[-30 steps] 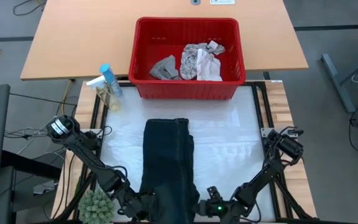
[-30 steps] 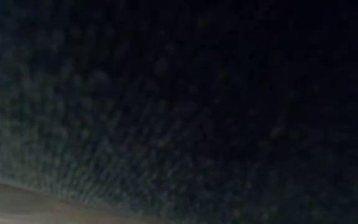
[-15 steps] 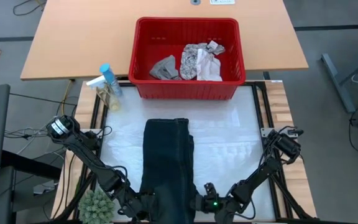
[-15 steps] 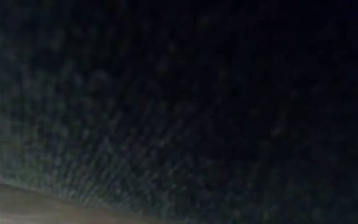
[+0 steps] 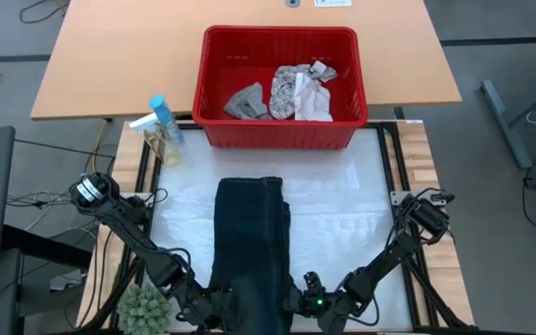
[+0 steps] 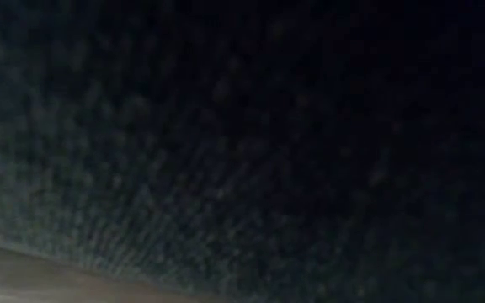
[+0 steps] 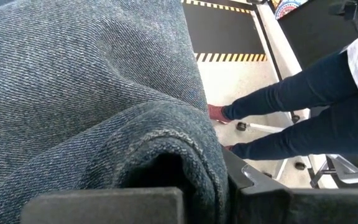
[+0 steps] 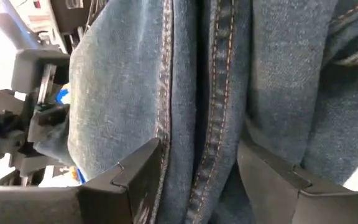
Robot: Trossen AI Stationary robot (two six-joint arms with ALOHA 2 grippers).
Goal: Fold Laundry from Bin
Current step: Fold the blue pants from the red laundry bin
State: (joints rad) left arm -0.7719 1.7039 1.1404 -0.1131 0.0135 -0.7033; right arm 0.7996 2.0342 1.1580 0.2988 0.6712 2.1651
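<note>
The dark denim garment (image 5: 249, 242) lies as a long folded strip down the middle of the table, reaching the near edge. Its cloth (image 6: 242, 135) fills the low view. My left gripper (image 5: 220, 312) is shut on the garment's near end at its left side. My right gripper (image 5: 294, 302) stands open at the near end's right side, with stitched seams (image 8: 213, 124) between its fingers. The red bin (image 5: 214, 84) stands at the far edge, holding a leaf-patterned cloth (image 5: 296, 88), a grey piece (image 5: 247, 100) and a whitish piece (image 5: 316, 107). My left gripper has at most a thin edge (image 7: 191, 155) of the garment's near end between its two fingers, and a rolled fold rests against them. The cloth bulges up over the fingers and hides where they meet it. My right gripper has its fingers (image 8: 135, 180) on either side of the seamed edge; I cannot tell whether they touch it.
A spray bottle (image 5: 161, 121) stands at the far left of the mat. A green spiky ball (image 5: 142, 305) sits near the left arm. A wooden table (image 5: 110, 56) lies beyond the bin. A person's legs (image 7: 291, 106) show on the floor beyond the table.
My right gripper has gone a little toward the table's far side and has rolled slightly. It stays open. The garment and my left gripper have kept still.
</note>
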